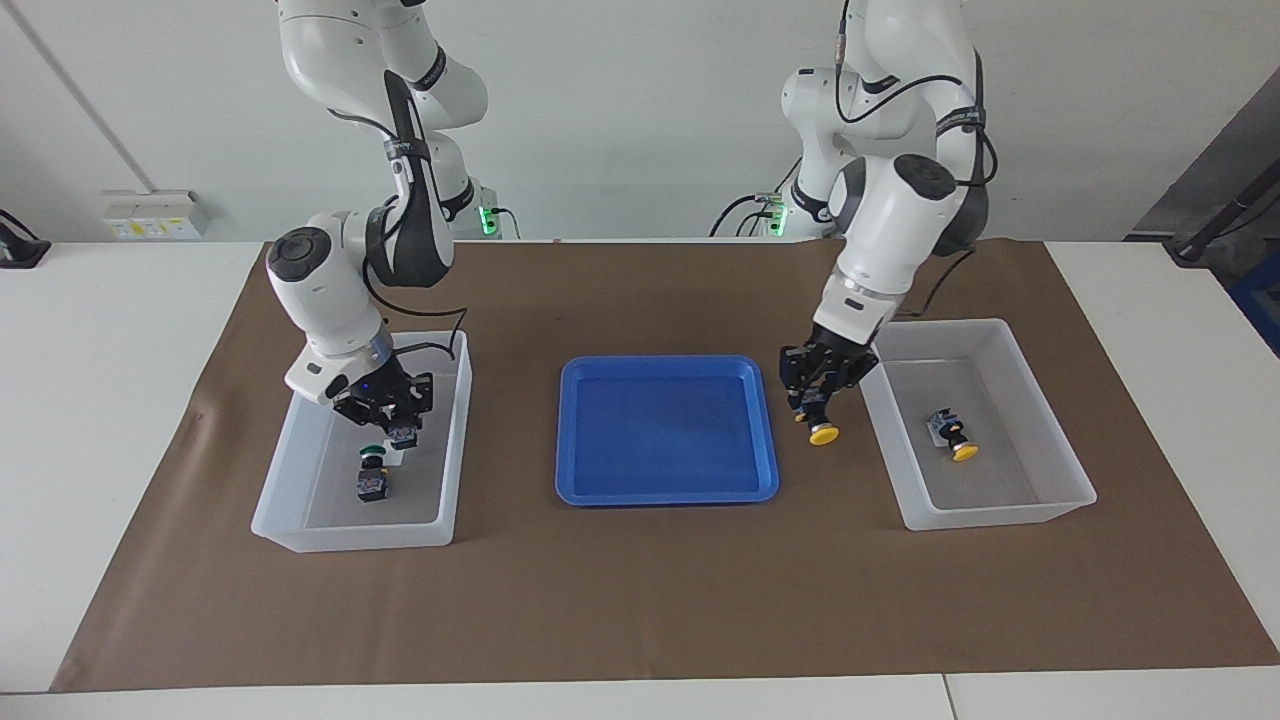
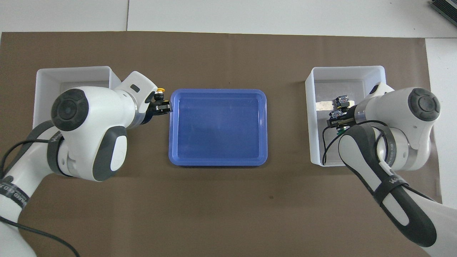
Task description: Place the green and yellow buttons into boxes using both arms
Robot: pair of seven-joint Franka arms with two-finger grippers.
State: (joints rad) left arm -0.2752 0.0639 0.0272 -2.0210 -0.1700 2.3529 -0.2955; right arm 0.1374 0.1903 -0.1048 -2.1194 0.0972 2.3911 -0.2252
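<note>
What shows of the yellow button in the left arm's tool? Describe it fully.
The held yellow button has a round, glossy yellow mushroom cap on a black blocky body, plastic by its look. The left tool is shut on the body, cap pointing sideways. It hangs over the brown mat, between the blue tray and the box at the left arm's end, inside neither.

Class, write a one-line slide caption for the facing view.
Left gripper carries a yellow button between blue tray and box; right gripper lowers a green button into the other box.
</note>
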